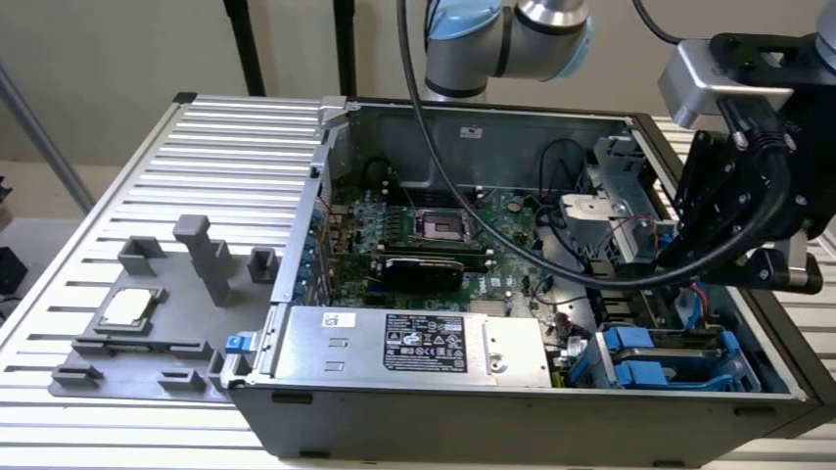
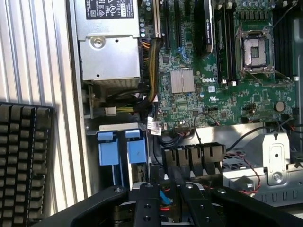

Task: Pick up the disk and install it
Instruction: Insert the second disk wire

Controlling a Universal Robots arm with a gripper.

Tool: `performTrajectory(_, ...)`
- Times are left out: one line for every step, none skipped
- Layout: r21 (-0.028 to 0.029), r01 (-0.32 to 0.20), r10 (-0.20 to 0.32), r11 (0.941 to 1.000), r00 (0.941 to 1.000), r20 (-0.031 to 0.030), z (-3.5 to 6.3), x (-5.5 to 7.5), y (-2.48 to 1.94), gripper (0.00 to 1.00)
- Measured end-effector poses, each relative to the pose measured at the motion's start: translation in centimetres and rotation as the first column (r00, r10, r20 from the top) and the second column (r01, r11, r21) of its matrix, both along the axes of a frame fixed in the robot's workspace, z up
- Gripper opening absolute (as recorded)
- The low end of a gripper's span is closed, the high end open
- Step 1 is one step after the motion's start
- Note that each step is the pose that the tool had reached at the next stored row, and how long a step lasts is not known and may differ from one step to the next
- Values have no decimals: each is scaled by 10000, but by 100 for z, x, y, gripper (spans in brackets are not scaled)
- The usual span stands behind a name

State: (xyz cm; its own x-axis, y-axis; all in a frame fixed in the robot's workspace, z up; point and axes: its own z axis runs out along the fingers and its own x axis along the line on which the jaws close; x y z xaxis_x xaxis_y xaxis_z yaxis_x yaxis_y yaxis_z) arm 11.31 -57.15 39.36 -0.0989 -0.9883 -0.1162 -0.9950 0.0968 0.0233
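Scene: open computer case (image 1: 281,401) lying on its side on a slatted metal table (image 1: 249,127), its inside facing up, toward the exterior view's right side of the table.
Arm: grey and blue robot arm (image 1: 510,39) rises behind the case at the table's far edge, with black cables looping from it across the case.
Claw: black claw (image 1: 673,257) (image 2: 163,201) hangs over the case's end on the exterior view's right, above a silver bracket (image 1: 594,211) and a tangle of red and black wires. It is slightly open, though I cannot tell whether its fingers are moving, and it grasps nothing.
Disk: disk (image 1: 649,373) (image 2: 137,151) sits in the blue drive cage (image 1: 734,364) in the case's corner nearest the table's near edge, on the exterior view's right. Its blue carrier front shows, and a second blue front (image 2: 106,149) stands just beside it. The claw is near it but apart from it.
Power supply: silver box with a black and white label (image 1: 421,348) lies along the case's near wall, just beside the drive cage.
Motherboard: green board (image 1: 503,220) covers the case floor, with a square processor socket (image 1: 440,227) at its middle.
Fixture plate: grey plate (image 1: 144,387) lies on the table near its edge on the exterior view's left, carrying grey upright posts and a small square silver chip (image 1: 131,307).
Keyboard: black keyboard (image 2: 23,161) lies beside the case in the wrist view.
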Motion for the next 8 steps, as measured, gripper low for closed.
performTrajectory(-1, 0, 0, 10000, 10000, 1, 0, 0, 22, 24)
performTrajectory(-2, 1, -1, 10000, 10000, 2, 1, 0, 43, 24)
performTrajectory(-2, 0, 0, 10000, 10000, 3, 1, 1, 61, 24)
performTrajectory(-1, 1, -1, 10000, 10000, 4, 0, 4, 77, 24)
performTrajectory(0, 2, -2, 10000, 10000, 4, 0, 10, 91, 24)
performTrajectory(4, 2, -2, 10000, 10000, 4, 0, 19, 102, 24)
performTrajectory(9, 1, -1, 10000, 10000, 5, 0, 33, 113, 24)
performTrajectory(14, 2, -2, 10000, 10000, 5, 1, 48, 124, 24)
